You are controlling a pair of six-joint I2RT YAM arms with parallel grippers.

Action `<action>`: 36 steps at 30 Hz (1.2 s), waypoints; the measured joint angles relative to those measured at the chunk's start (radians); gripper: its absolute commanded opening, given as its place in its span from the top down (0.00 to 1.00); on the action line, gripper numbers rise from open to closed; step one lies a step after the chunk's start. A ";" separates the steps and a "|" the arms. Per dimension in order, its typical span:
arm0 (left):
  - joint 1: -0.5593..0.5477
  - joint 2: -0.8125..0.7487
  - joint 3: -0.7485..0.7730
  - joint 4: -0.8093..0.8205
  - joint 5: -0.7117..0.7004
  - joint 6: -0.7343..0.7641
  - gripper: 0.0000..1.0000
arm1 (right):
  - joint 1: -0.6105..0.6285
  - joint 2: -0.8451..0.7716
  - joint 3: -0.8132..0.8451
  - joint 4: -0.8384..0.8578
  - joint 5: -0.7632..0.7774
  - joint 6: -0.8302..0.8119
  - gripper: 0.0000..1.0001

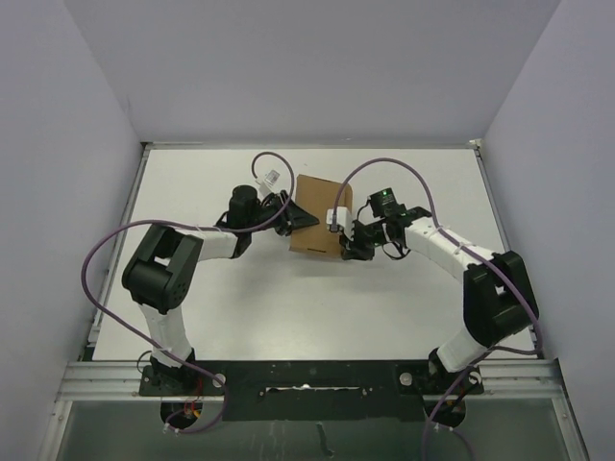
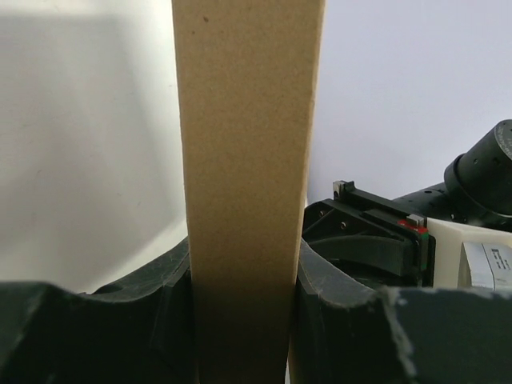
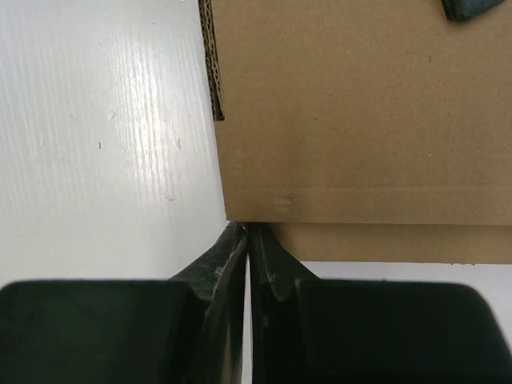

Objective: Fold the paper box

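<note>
1. The paper box [image 1: 320, 216] — plain brown cardboard — sits around the middle of the white table [image 1: 240, 298], a little toward the far side, with one of my arms on each side of it.
2. My left gripper [image 1: 300, 220] reaches in from the left and meets the box's left edge. It is closed partway, clamped on the cardboard.
3. Seen from my left wrist, a brown panel stands upright between my two dark fingers [image 2: 160, 320], one pressed against each face.
4. My right gripper [image 1: 348, 242] comes in from the right, at the box's near right corner. Its jaws are drawn tight together, and the thin cardboard is pinched between them.
5. From my right wrist, the closed fingertips [image 3: 240, 240] touch the cardboard's edge at a corner — they grip it.
6. In that same view the box's top face fills the far right of the frame. A ragged fluted edge runs along its left side, and a second strip of cardboard shows just below the top panel.
7. Purple cables [image 1: 106, 259] loop out from both arms above the table.
</note>
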 measured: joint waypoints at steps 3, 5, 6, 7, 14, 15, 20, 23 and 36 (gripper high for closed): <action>-0.002 -0.008 0.006 -0.062 -0.012 0.065 0.88 | 0.003 0.026 -0.033 0.065 -0.005 0.051 1.00; -0.005 -0.008 0.008 -0.101 -0.021 0.100 0.88 | 0.006 0.045 -0.047 0.097 -0.007 0.076 1.00; -0.006 -0.008 0.009 -0.114 -0.024 0.115 0.88 | 0.010 0.057 -0.056 0.116 -0.008 0.090 1.00; -0.006 -0.008 0.010 -0.129 -0.027 0.128 0.88 | 0.013 0.064 -0.062 0.129 -0.008 0.098 1.00; -0.006 -0.008 0.018 -0.213 -0.036 0.217 0.88 | 0.048 0.112 -0.089 0.203 0.010 0.143 1.00; -0.006 -0.008 0.021 -0.227 -0.038 0.230 0.88 | 0.054 0.121 -0.090 0.209 0.015 0.146 1.00; -0.006 -0.008 0.035 -0.291 -0.049 0.290 0.88 | 0.081 0.155 -0.089 0.233 0.045 0.163 0.99; -0.006 -0.006 0.045 -0.325 -0.053 0.314 0.88 | 0.089 0.168 -0.085 0.237 0.053 0.169 0.97; -0.010 0.012 0.109 -0.415 -0.064 0.378 0.88 | 0.092 0.193 -0.051 0.206 0.073 0.171 0.93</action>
